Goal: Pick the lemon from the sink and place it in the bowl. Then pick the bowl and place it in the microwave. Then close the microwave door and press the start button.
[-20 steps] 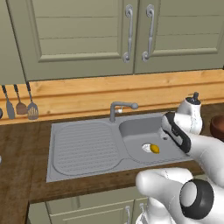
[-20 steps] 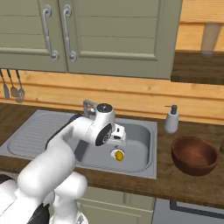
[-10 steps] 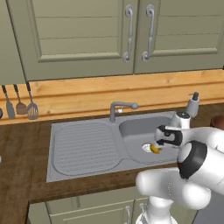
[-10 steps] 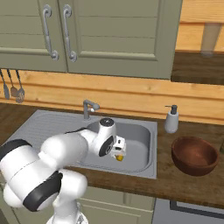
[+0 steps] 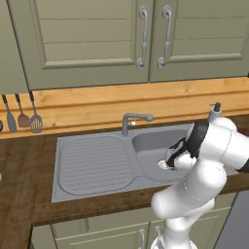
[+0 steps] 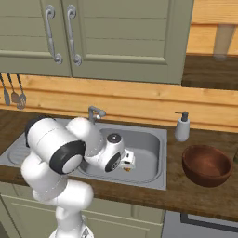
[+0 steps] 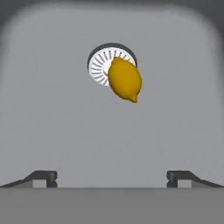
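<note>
**Jaws wide open above the lemon in the basin**

You have the gripper (image 7: 112, 177) lowered into the sink (image 5: 92, 163), and its jaws stand fully apart with nothing between them. In the hand view the two dark fingertips (image 7: 43, 177) sit far to either side at the bottom, and the lemon (image 7: 124, 80) lies ahead of them on the grey basin floor, partly covering the round white drain (image 7: 101, 66). The lemon's pointed end faces down and to the right in that view. No part of the jaws touches it.

From the right base view you can see the arm bent down over the counter (image 6: 204, 195) edge, with the gripper (image 6: 126, 160) inside the basin and a sliver of the lemon (image 6: 126, 168) showing just below the hand. In the left base view the gripper (image 5: 168, 163) hangs over the basin, right of the bent faucet (image 5: 132, 120).

The bowl (image 6: 207, 165) sits upright on the counter to the right of the sink, well apart from the lemon. A soap dispenser (image 6: 182, 127) stands behind it, beside the sink's rim.
</note>
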